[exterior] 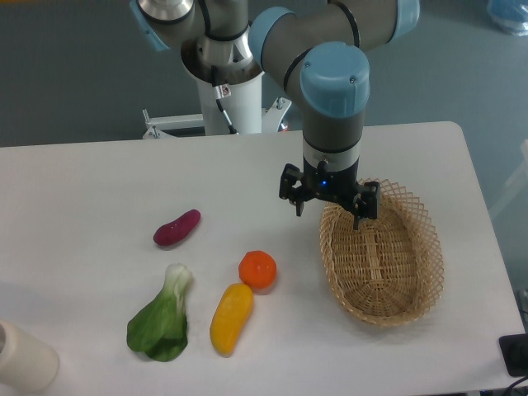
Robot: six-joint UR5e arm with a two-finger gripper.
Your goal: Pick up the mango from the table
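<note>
- Bottom left, cut off by the frame edge: a white cylindrical container [23, 363], contents and full shape not readable.
- On the white worktop [82, 181], left of centre: a purple sweet potato [176, 228], and below it a bok choy [162, 318] with its white stem pointing up-frame.
- Just right of the bok choy: the mango [230, 318], yellow shading to orange at its upper end, lying tilted with that end just beside, perhaps touching, the round orange [257, 270].
- Right of centre: the claw [329, 214], fingers apart and holding nothing, hanging over the far rim of the empty wicker basket [384, 256], well apart from the mango.
- Step in hand, judged: travel left and toward the camera, then descend over the mango.
- Best done by turning the wrist so the fingers straddle the mango's narrow width, closing near its middle or lower half, away from the orange to avoid nudging it.
- Smooth, rounded skin likely to slip; firm, centred closure advised.
- Hard to tell: fingertip height above the worktop; contact between mango and orange.
</note>
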